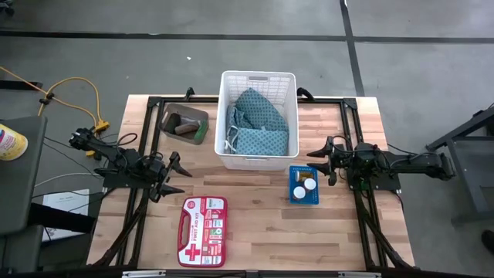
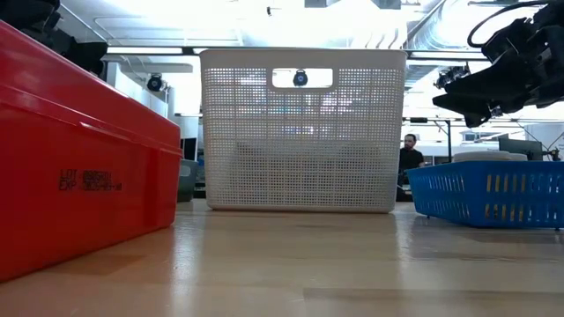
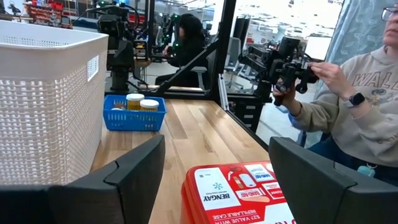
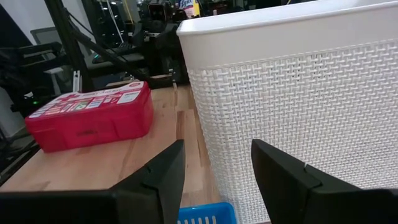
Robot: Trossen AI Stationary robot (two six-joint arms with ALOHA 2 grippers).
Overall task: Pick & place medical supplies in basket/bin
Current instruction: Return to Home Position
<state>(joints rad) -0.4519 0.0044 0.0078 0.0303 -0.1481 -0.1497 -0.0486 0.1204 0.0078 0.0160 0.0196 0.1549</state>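
- Cloths (image 1: 262, 116) (teal, crumpled) are lying inside the basket (image 1: 258, 76).
- We are seeing the left gripper (image 1: 178, 174) hanging nearby, fingers spread.
- Right gripper (image 1: 318, 162) is hanging opposite, likewise spread.

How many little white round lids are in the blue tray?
2. Both are in the blue tray beside the white basket: one lid nearer the right arm, the other nearer the red first-aid kit. None look hidden.
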